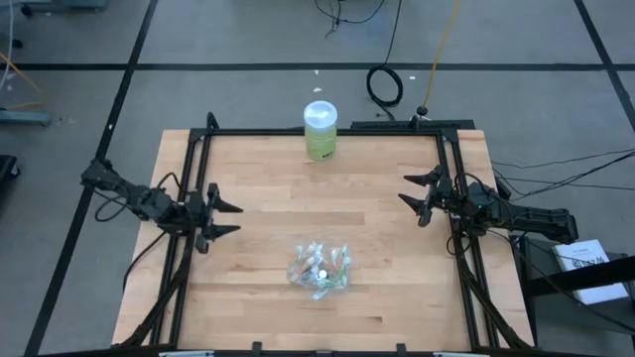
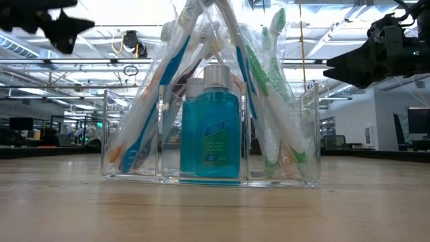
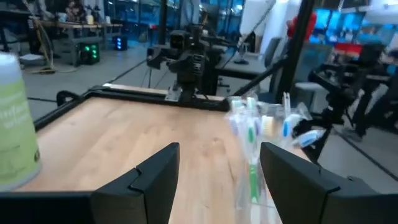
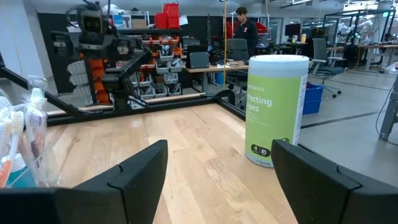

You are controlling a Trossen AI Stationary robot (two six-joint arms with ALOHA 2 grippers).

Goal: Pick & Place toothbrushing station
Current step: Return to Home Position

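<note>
The left arm (image 1: 139,198) comes in over the left edge of the desk (image 1: 298,188), its links folded and lying roughly level, wrist pointing toward the middle; the left gripper (image 1: 234,219) sits just inside that edge, jaws spread wide like a fork; from its own wrist camera the two dark fingers (image 3: 152,180) stand well apart with wood and part of the bagged toothbrushes between them. The right arm (image 1: 516,213) mirrors it from the right edge, wrist turned inward; the right gripper (image 1: 405,188) is just inside the edge, jaws equally wide; its fingers (image 4: 140,171) are likewise parted; the two grippers face each other, well apart.
</note>
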